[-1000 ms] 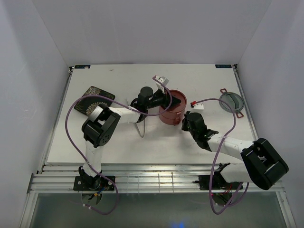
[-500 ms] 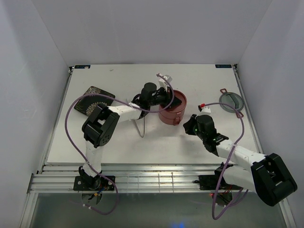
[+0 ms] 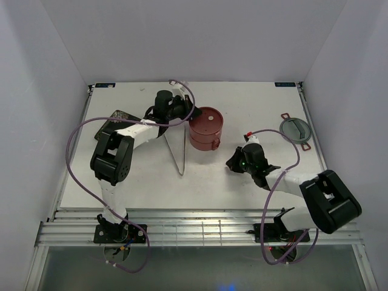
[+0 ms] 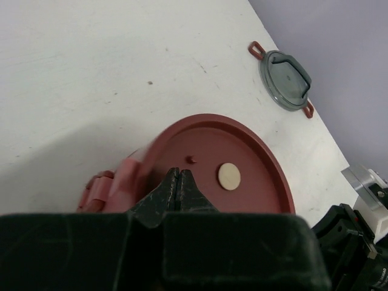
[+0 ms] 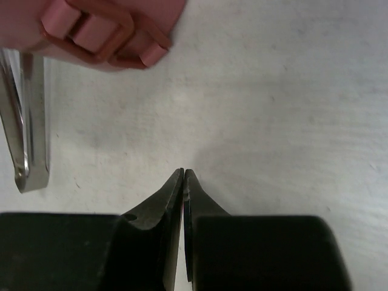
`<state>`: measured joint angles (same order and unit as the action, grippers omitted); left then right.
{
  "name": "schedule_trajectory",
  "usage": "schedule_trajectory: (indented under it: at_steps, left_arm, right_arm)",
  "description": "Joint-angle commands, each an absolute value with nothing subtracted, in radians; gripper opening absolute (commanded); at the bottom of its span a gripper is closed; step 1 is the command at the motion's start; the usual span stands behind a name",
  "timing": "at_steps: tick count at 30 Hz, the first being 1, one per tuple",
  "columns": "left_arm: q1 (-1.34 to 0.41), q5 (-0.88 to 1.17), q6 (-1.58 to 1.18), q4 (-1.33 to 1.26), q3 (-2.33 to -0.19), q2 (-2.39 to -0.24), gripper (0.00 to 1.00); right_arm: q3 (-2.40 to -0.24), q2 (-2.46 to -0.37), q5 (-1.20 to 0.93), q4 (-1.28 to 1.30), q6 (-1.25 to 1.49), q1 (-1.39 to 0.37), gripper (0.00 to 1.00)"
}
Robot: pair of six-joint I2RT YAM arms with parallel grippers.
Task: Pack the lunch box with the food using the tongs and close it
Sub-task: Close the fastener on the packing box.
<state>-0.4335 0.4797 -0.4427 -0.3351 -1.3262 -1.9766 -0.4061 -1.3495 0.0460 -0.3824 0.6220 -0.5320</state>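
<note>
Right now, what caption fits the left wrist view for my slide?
Shut left gripper above the closed red lunch box, a grey lid lying apart.

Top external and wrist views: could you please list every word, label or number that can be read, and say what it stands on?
No text can be read anywhere.
Small dark tag at one far corner of the table, its twin at the other: too small to read.
Pale round spot on the lunch box lid: blank.
</note>
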Motion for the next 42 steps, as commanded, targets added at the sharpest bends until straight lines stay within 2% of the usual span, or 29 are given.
schedule_trajectory:
  at_steps: [1, 13, 20, 25, 29, 33, 36, 41, 42]
  left_arm:
    - [-0.440, 0.518, -0.437, -0.316, -1.345, -1.934, 0.00]
    - [-0.465, 0.558, -0.485, -0.347, -1.347, -1.971, 0.00]
    - [-0.535, 0.543, -0.499, -0.347, -1.358, -1.994, 0.00]
    - [-0.568, 0.515, -0.512, -0.345, -1.342, -1.976, 0.00]
    - [-0.580, 0.503, -0.512, -0.345, -1.333, -1.968, 0.00]
    - [-0.583, 0.505, -0.512, -0.342, -1.338, -1.964, 0.00]
    - [-0.583, 0.488, -0.493, -0.318, -1.359, -1.945, 0.00]
    - [-0.581, 0.355, -0.391, -0.175, -1.482, -1.867, 0.00]
    - [-0.581, 0.330, -0.361, -0.128, -1.515, -1.853, 0.04]
  right_arm:
    - [-0.520, -1.446, 0.011, -0.528, 0.647, -0.532, 0.08]
    - [-0.652, -1.563, 0.011, -0.548, 0.630, -0.523, 0.08]
    - [-0.647, -1.494, -0.064, -0.542, 0.617, -0.466, 0.08]
    - [-0.721, -1.486, -0.058, -0.494, 0.583, -0.440, 0.09]
    - [-0.767, -1.480, -0.136, -0.444, 0.594, -0.391, 0.10]
    - [-0.747, -1.436, -0.210, -0.380, 0.636, -0.396, 0.34]
    - [-0.726, -1.382, -0.212, -0.387, 0.669, -0.405, 0.46]
    - [-0.735, -1.341, -0.169, -0.348, 0.695, -0.414, 0.57]
    - [-0.765, -1.345, -0.143, -0.328, 0.684, -0.416, 0.58]
